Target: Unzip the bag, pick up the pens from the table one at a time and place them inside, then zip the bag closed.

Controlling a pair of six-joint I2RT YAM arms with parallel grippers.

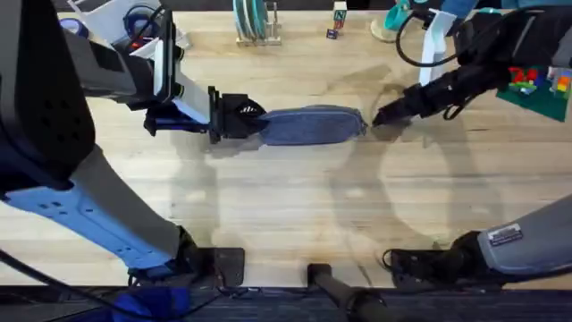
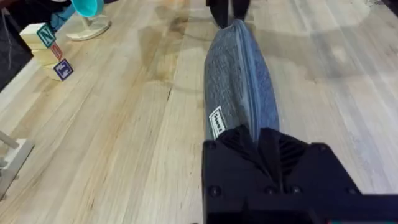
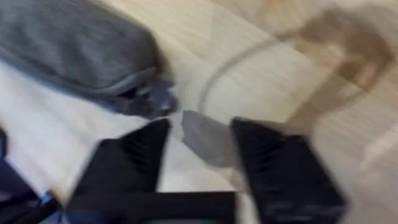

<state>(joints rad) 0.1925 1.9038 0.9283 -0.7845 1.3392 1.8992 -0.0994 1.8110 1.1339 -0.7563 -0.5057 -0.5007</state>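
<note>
bag (image 2: 239,81) near end: lying hidden behind the left gripper (image 2: 264,146)
right gripper (image 3: 199,146): showing blurred beside the bag's tip
pens: none showing; bag's inside hidden

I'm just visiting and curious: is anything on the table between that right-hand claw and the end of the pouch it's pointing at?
Nothing visible. The right gripper sits just off the bag's end, its jaws apart, with bare table between. The left gripper holds the opposite end.
</note>
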